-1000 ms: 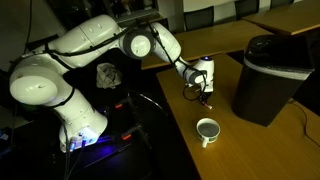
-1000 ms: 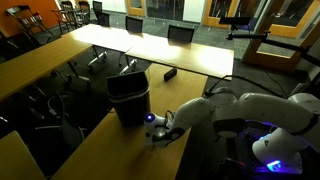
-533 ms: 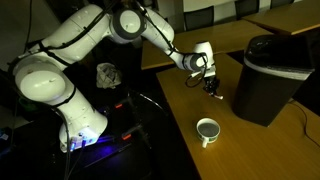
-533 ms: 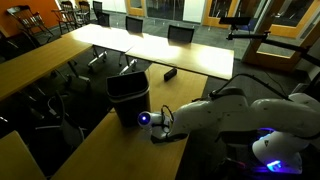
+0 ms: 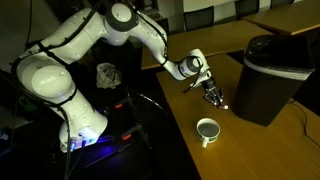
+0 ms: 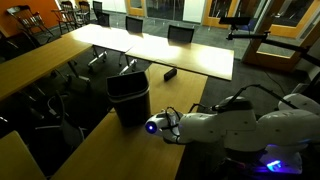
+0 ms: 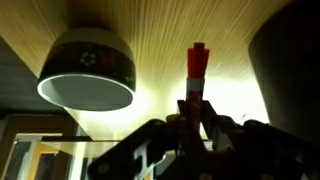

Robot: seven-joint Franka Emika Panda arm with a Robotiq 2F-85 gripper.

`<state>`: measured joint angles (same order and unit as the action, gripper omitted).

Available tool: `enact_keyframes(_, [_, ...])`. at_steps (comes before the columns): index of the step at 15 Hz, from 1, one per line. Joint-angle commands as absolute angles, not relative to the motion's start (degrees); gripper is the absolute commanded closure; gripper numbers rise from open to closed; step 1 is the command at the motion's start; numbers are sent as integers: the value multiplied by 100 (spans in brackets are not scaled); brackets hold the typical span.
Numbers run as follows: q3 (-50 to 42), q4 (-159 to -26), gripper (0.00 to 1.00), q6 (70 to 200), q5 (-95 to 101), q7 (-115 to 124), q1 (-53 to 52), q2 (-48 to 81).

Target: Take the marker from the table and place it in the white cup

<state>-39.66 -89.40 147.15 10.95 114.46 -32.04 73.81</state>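
Observation:
In the wrist view my gripper (image 7: 190, 125) is shut on the marker (image 7: 196, 70), a reddish-orange stick that juts out past the fingertips over the brown wooden table (image 7: 170, 40). The white cup (image 7: 88, 72) stands to the left of the marker tip, apart from it. In an exterior view the gripper (image 5: 214, 97) hangs tilted above the table (image 5: 250, 150), up and slightly right of the cup (image 5: 207, 130). In an exterior view the gripper (image 6: 153, 126) is next to the bin, and the cup is hidden.
A big black bin (image 5: 270, 72) stands on the table close to the right of the gripper; it also shows in an exterior view (image 6: 130, 97) and fills the wrist view's right side (image 7: 292, 80). The table edge runs left of the cup.
The gripper has swung from near the bin's side up and towards the cup, tilting, with the marker held in it throughout. The cup and the bin have not moved.

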Motion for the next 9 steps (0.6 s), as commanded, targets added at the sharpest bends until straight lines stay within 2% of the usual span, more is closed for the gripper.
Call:
enact_keyframes(1, [-4517, -9163, 95, 14276, 1467, 12466, -3794, 7665])
enact_keyframes(9, [-4516, -9254, 95, 11610, 2305, 13698, -4428, 7735])
